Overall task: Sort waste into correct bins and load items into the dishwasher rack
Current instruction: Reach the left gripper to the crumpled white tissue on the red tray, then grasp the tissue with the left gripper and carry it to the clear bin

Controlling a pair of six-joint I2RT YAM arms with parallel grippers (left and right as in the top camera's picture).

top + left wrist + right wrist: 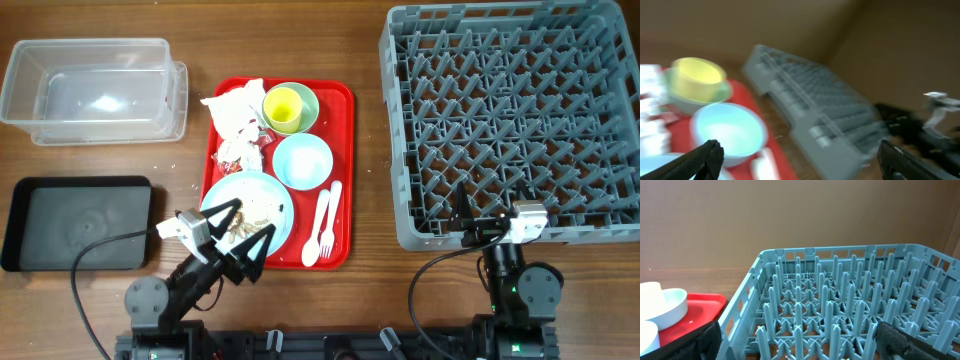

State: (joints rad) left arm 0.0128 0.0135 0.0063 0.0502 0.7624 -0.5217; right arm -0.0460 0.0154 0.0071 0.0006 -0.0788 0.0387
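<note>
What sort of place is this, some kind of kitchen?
Probably a test table staged as a canteen dish-return spot, not a real kitchen: a grey dishwasher rack, a red tray holding a plate with food scraps, and two robot arms at the table's edge.

Even, soft light; faint glare inside the clear rectangular plastic tub point(95, 95); left wrist view motion-blurred, right wrist view sharp across the grey pegged plastic crate point(830, 305).

Centre: small yellow cup point(283, 106) in pale green bowl point(310, 100); light blue bowl point(302, 160) beside it; light blue round plate point(232, 190) w/ beige crumbs point(258, 210); big grey pegged plastic rack point(392, 130) at rt.
</note>
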